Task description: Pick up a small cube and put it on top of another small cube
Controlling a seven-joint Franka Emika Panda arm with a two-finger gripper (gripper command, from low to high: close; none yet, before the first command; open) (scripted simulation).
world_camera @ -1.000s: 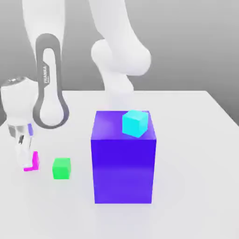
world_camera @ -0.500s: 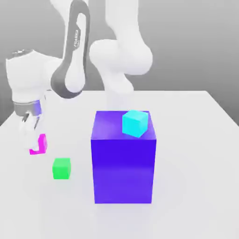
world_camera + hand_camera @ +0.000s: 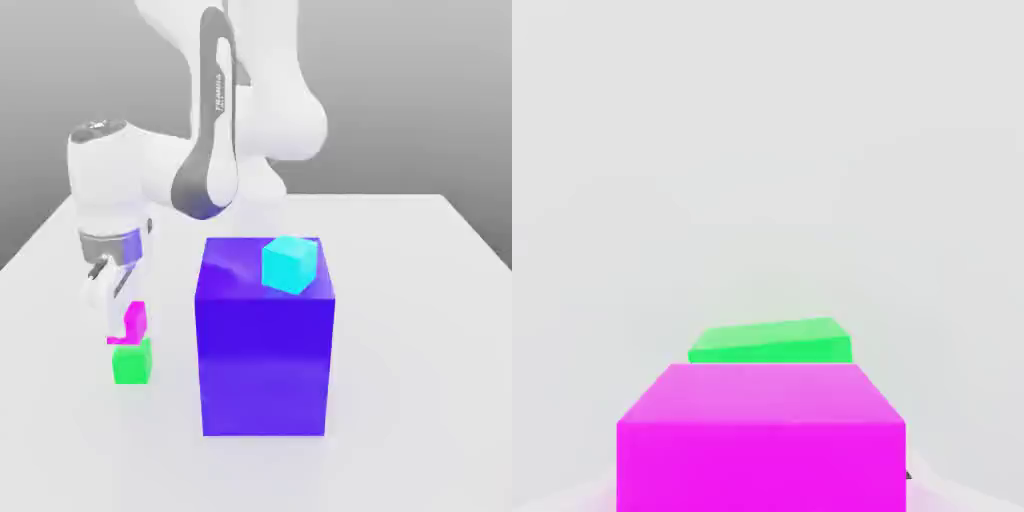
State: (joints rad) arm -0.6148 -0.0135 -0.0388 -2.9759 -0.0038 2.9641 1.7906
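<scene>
- Exterior view's left: the pincer (image 3: 118,300) points down over the white desk (image 3: 420,300), its fingers clamped on the small magenta-pink cube (image 3: 131,322).
- The pink cube hangs directly above the small green cube (image 3: 131,362), which sits on the desk; whether the two touch cannot be told from this view.
- Centre: a large blue-violet block (image 3: 265,355) stands on the desk, just beside the green cube.
- A cyan cube (image 3: 290,265) rests on the block's top, toward the exterior view's right.
- Hand view: the pink cube (image 3: 762,440) sits close in front, with the green cube's (image 3: 772,343) top face showing just beyond it.
</scene>
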